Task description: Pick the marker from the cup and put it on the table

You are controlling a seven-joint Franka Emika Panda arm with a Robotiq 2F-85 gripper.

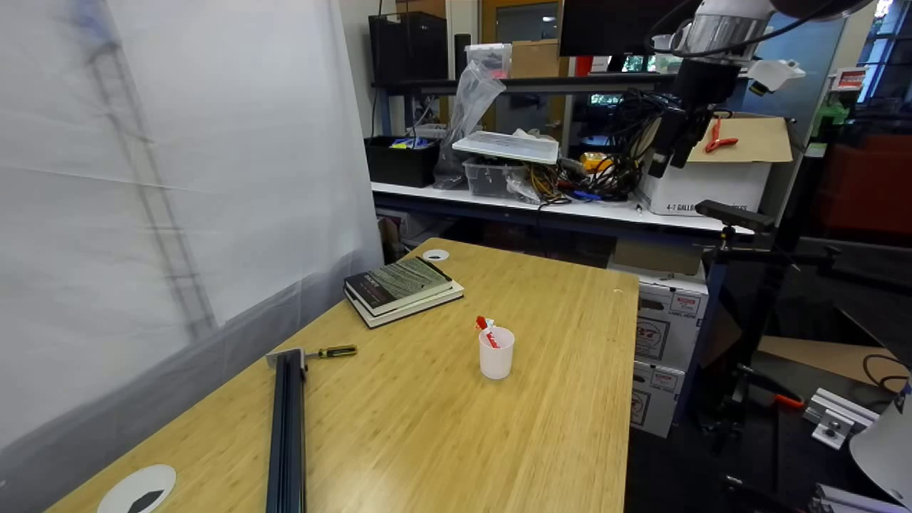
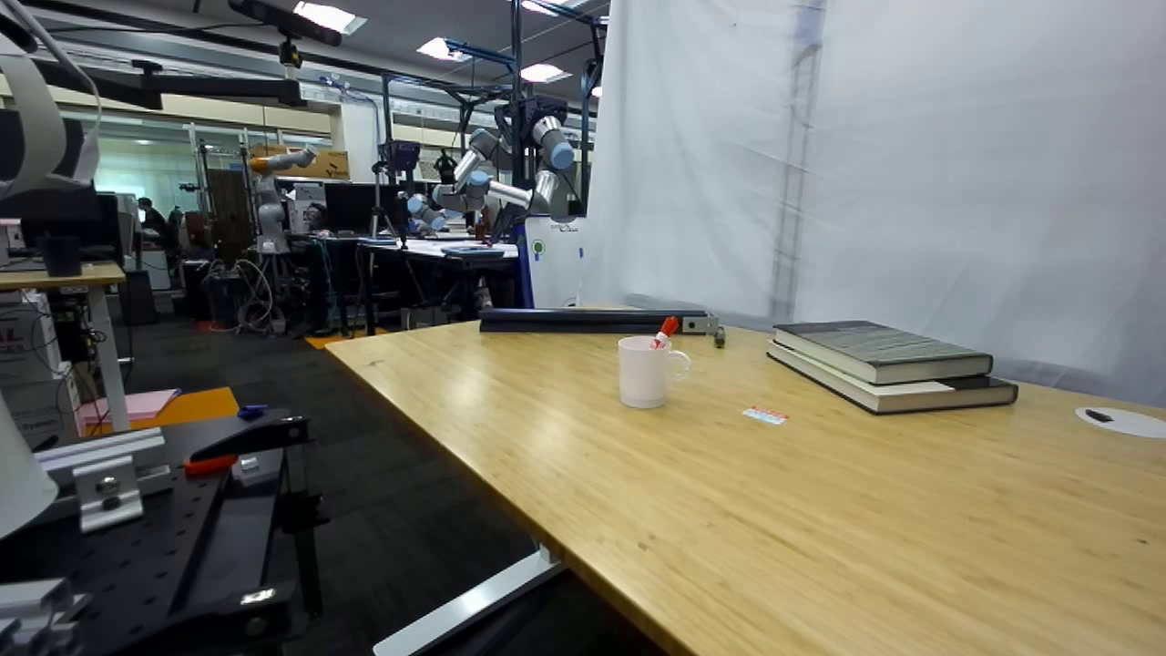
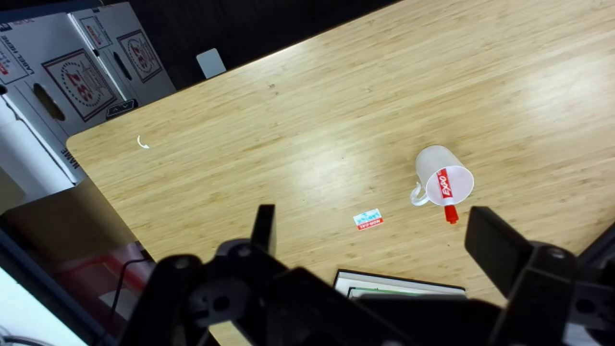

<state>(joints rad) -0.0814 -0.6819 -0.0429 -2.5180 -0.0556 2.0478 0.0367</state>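
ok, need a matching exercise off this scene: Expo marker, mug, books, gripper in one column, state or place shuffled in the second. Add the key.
Things
1. Expo marker
2. mug
3. two hardcover books
4. Robotiq gripper

States or places
A. open, holding nothing
B. leaning, red end sticking out
C. upright on the wood-grain tabletop, handle on its side
D. stacked, one on top of the other

Pairs
1-B
2-C
3-D
4-A
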